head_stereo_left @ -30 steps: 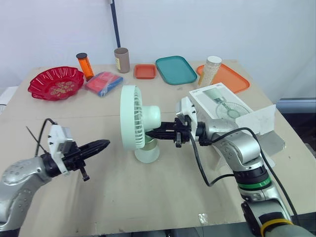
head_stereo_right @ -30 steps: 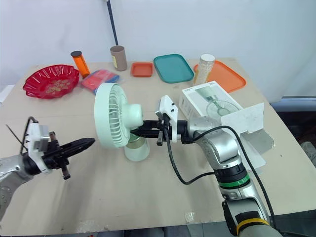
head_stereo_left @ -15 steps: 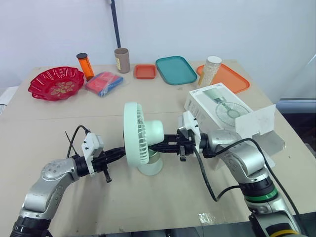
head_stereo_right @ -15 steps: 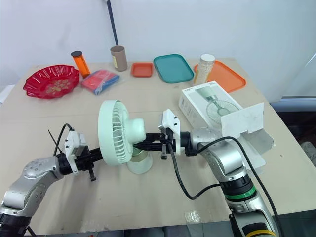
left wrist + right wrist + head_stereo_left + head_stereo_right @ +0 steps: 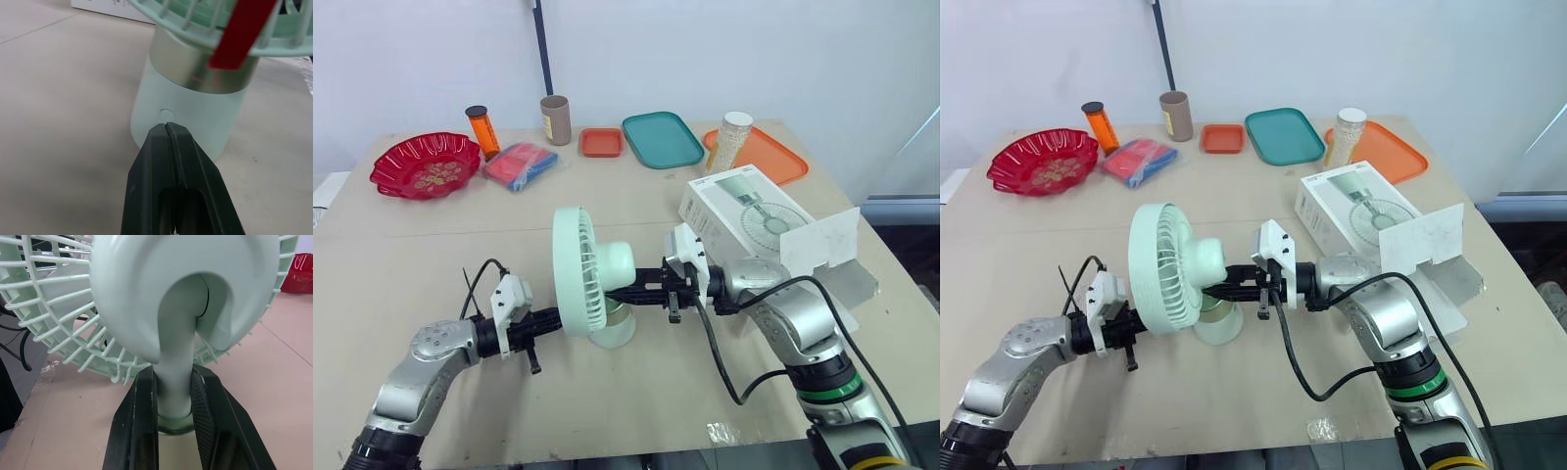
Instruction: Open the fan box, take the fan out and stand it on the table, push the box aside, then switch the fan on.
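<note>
We see the mint fan (image 5: 592, 284) upright mid-counter (image 5: 431, 245). Our right tool (image 5: 173, 373) is clamped on its neck. Our left tool (image 5: 167, 128) is pressed together under the grille, tip at the base's round button (image 5: 166, 115). The open fan box (image 5: 749, 211) lies behind the right arm, and the teal tray (image 5: 662, 139) and red dish (image 5: 424, 164) sit well back.

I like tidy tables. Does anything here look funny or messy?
Only small things: the box lies with its flap open, and a red strip crosses the grille of the fan. The fan stands upright; nothing is spilled.
</note>
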### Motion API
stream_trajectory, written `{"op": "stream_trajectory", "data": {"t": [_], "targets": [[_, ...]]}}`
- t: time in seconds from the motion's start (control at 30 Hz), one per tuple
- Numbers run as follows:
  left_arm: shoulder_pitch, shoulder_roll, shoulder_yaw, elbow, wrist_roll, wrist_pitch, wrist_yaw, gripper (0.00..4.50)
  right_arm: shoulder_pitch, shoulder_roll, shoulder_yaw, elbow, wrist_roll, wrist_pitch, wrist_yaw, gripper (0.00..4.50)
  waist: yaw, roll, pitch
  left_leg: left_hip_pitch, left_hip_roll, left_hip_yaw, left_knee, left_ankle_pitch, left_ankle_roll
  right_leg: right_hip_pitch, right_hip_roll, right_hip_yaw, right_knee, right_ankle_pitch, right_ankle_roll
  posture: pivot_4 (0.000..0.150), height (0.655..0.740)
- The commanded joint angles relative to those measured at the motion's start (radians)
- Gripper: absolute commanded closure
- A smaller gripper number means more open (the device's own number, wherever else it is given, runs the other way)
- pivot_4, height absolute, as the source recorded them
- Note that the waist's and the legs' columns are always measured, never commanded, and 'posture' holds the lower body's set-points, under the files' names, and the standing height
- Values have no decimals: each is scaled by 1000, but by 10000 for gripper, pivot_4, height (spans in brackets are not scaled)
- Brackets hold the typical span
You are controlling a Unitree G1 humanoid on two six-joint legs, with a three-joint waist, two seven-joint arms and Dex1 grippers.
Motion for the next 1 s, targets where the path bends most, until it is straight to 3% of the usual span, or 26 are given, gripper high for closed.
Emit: {"op": "stream_trajectory", "data": {"t": [0.03,1.0], "targets": [[-23,-4,-1,1,4,-19,-12,44794,7,2,-4,-25,2,-17,-6,41553,0,0,0,0,0,0,0,0,0,0,0,0,0,0,0,1500,7400],[-63,-30,-36,35,36,-25,-36,44794,11,12,21,-43,-2,-21,-34,41553,0,0,0,1,0,0,1,0,0,1,0,0,1,0,0,1500,7400]]}}
